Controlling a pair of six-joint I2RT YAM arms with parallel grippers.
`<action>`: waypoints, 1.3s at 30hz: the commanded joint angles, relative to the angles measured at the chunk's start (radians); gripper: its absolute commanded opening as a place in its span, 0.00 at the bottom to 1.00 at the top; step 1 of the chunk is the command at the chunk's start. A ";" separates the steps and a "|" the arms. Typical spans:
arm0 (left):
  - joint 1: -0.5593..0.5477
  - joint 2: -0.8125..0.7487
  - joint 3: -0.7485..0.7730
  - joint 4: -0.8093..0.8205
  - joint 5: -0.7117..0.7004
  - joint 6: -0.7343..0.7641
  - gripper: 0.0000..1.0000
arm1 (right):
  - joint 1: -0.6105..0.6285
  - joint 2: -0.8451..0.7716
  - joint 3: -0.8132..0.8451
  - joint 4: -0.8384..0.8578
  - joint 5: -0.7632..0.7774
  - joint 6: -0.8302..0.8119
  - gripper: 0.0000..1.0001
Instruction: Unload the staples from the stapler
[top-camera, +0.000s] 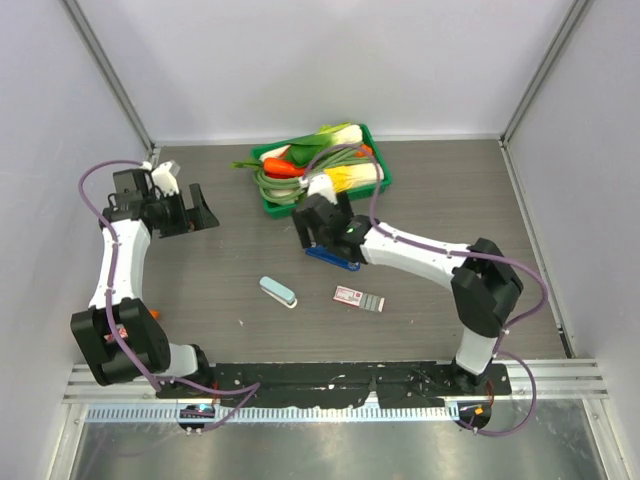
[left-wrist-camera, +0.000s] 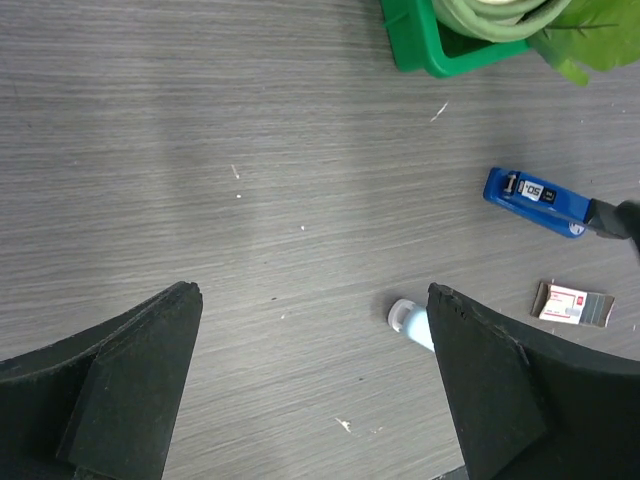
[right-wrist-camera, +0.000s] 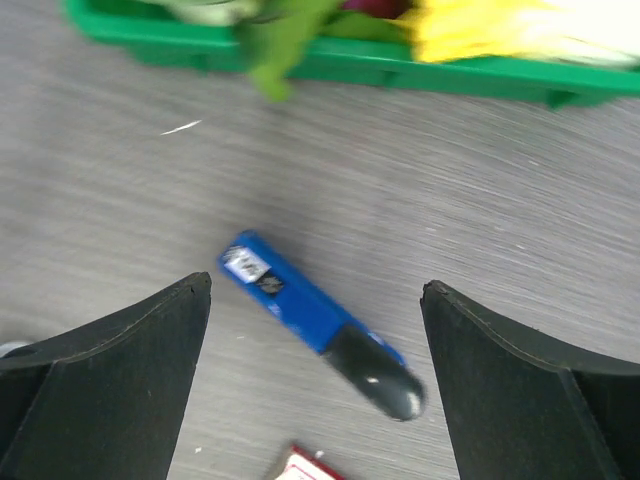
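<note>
The grey table (top-camera: 200, 290) carries everything, and the green tray (top-camera: 386, 176) of vegetables sits at its far side, so keep your right arm's approach low and short of that rim. Your right claw (top-camera: 322, 236) hangs over the stapler (top-camera: 333, 257) with its fingers spread wide and nothing in them. The left claw (top-camera: 190, 212) is also released and empty, parked well apart at the far left. The stapler lies flat on the table near the tray's front edge and runs diagonally between the right fingers. I judge you should turn the wrist until the fingers square up across its narrow sides, then descend and close on the blue body, leaving the black end free for the other claw. The overhead view hides most of the stapler under the right claw. The right wrist view shows its whole length and white label, though blurred, and the left wrist view shows it sharply from the side. The pale blue oblong (top-camera: 278, 291) and the red-and-white carton (top-camera: 358, 299) lie nearer the bases, clear of your path. The only staples that show are at the carton's open end; presumably others sit inside the stapler.
</note>
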 joint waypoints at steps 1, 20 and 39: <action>-0.001 0.007 0.004 -0.037 0.020 0.035 1.00 | 0.092 0.045 0.083 0.054 -0.107 -0.127 0.91; 0.001 -0.083 -0.081 -0.025 0.045 0.023 1.00 | 0.160 0.177 0.103 0.059 -0.669 -0.222 0.89; -0.018 -0.128 -0.127 -0.031 0.042 0.038 0.94 | 0.252 0.225 0.115 0.003 -0.482 -0.262 0.40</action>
